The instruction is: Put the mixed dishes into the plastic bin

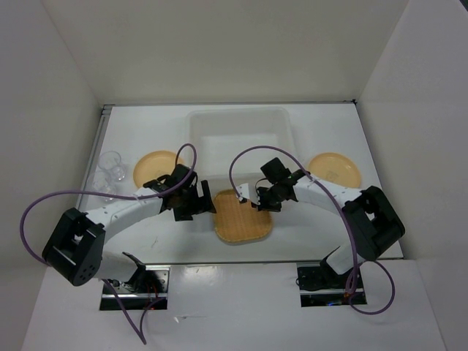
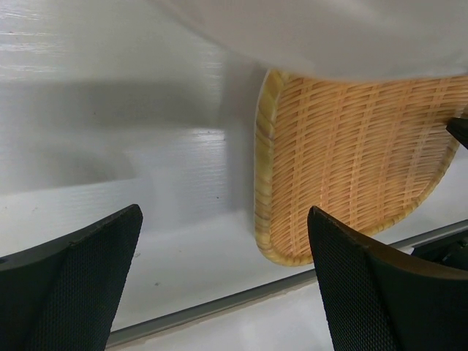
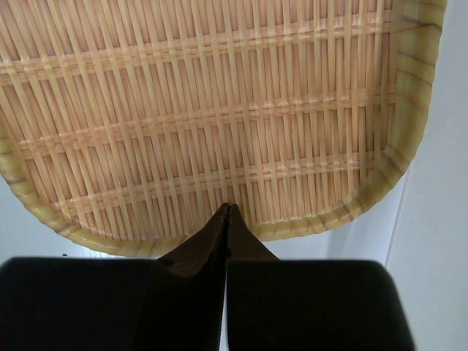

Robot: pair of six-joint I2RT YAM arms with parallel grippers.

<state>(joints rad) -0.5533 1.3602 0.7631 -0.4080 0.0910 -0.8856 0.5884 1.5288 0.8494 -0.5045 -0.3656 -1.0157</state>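
Since the woven plate (image 1: 243,219) lies between the two, its left rim sits inside the wide-spread left hand (image 2: 223,213), while the right hand (image 3: 227,210), pinched shut and empty, hovers at its far-right corner.

The plastic bin (image 1: 238,131) sits at the back of the tabletop (image 1: 164,235), with the woven plate (image 1: 245,223) just before it. The left round plate (image 1: 155,167) and the right round plate (image 1: 335,170) flank them, and the two cups (image 1: 111,164) stand leftmost.

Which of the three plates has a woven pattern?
The rounded-square plate, lying in front of the bin. The left round plate and the right round plate, beside the bin, are plain.
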